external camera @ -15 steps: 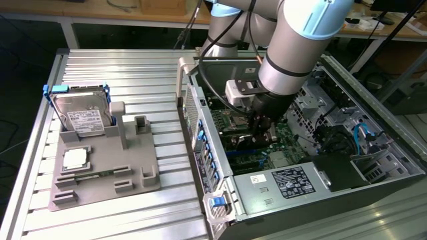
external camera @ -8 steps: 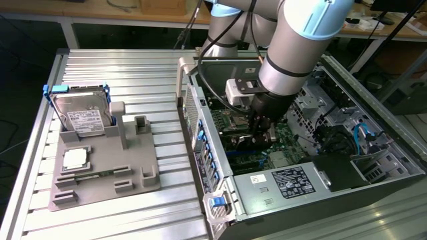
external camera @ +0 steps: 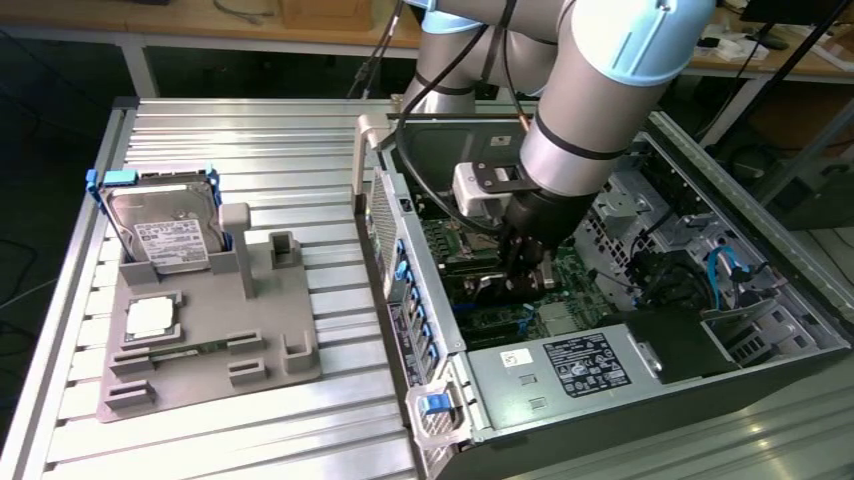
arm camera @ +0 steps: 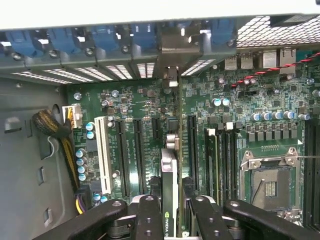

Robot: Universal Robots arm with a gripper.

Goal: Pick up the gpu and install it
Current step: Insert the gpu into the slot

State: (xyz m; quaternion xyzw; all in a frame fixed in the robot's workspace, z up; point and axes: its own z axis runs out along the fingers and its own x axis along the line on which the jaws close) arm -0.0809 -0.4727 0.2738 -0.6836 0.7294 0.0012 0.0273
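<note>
The gpu is seen edge-on in the wrist view, a thin card with a silvery top edge and a small green logo label. It stands upright over the long dark slots of the green motherboard, its metal end toward the rear bracket openings. My gripper is shut on it, one black finger on each side. In the exterior view the gripper is deep inside the open computer case, with the dark gpu low between its fingers, close to the board.
A white slot, memory slots and the bare processor socket flank the card. Blue latches line the case's rear wall. The power supply fills the case's near end. Outside, a grey fixture holds the hard drive.
</note>
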